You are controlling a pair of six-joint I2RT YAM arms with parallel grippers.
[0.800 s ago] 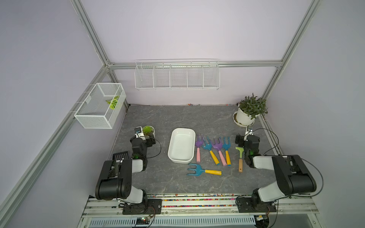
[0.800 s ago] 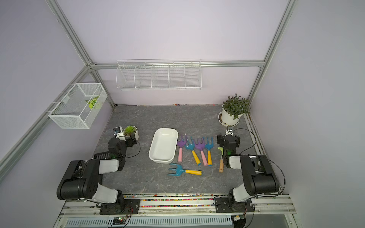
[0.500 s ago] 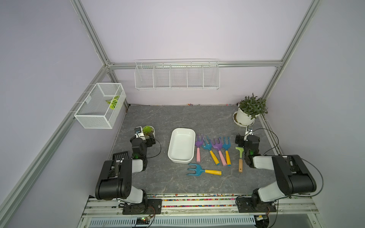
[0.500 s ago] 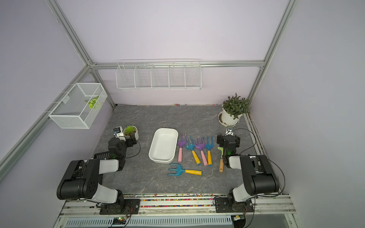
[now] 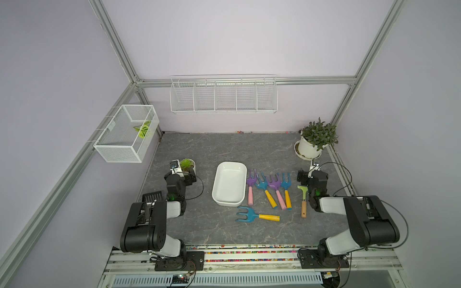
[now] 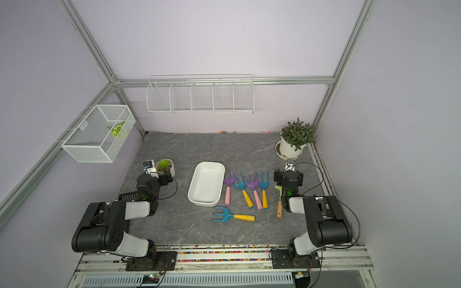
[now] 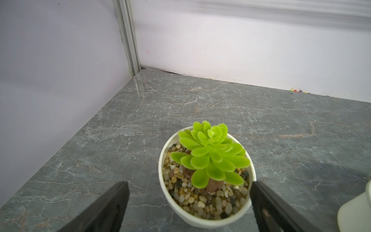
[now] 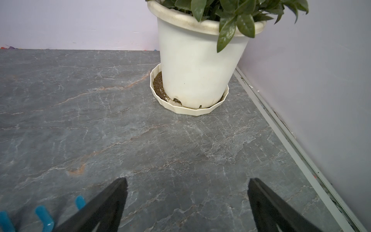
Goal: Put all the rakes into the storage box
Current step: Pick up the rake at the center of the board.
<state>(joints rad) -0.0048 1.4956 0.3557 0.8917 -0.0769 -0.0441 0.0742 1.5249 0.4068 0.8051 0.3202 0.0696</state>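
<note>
Lying on veined grey worktop [image 5: 224,149]: smooth round-cornered white storage box [image 5: 229,184], pronged blue rake [image 5: 257,216] beside it. Seen spread wide, nothing held: left gripper [image 7: 188,182], right gripper [image 8: 187,179].

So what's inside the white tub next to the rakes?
Nothing. The storage box shows only its bare white floor in both top views. The rakes all lie outside it on the table. Only a thin strip behind its near wall is hidden.

2 overhead views, 2 low wrist close-ups
</note>
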